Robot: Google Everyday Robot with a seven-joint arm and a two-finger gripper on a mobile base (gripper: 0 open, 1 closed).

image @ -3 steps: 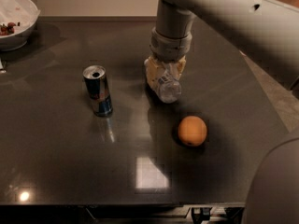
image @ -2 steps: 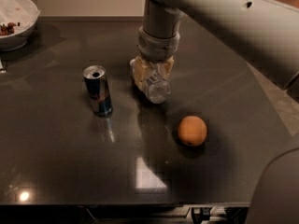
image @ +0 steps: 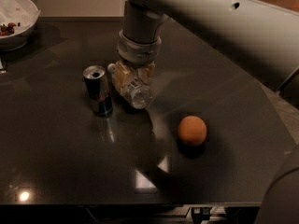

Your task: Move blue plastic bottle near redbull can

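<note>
The redbull can (image: 97,90) stands upright left of centre on the dark table (image: 56,153). The blue plastic bottle (image: 135,93) lies tilted, its clear base pointing toward the front, held in my gripper (image: 132,78). The gripper comes down from above on the grey arm (image: 140,27) and is shut on the bottle, just right of the can. A narrow gap shows between bottle and can. The bottle's cap end is largely hidden by the fingers.
An orange round fruit (image: 192,130) sits right of the bottle, toward the front. A white bowl (image: 14,20) with some food stands at the back left corner. The table's front edge runs along the bottom.
My gripper has carried the bottle to the left, from the middle of the table to just beside the can. The can and the fruit have not moved.
</note>
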